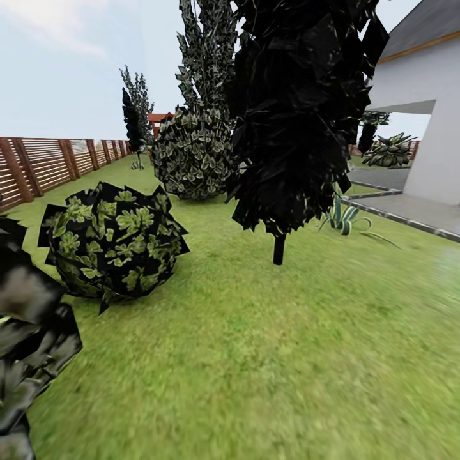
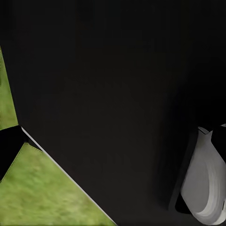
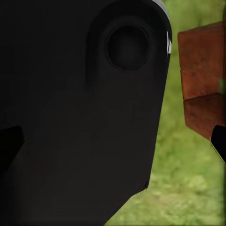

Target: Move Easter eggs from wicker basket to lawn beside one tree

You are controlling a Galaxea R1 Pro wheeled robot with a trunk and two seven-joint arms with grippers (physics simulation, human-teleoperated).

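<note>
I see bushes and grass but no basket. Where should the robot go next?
Probably turn slowly to look around. Ahead are just the lawn, a round bush, a dark narrow tree, the fence and the house; neither basket nor eggs are visible here, so it must find them first.

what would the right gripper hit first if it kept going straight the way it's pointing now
Hard to say: a dark robot part blocks most of the right wrist view. Past it lie the lawn and a reddish-brown wooden block; the grass seems likeliest.

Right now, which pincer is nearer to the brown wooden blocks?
Right, probably: the brown wooden blocks loom close in its wrist view; the left one shows lawn and dark robot body.
</note>
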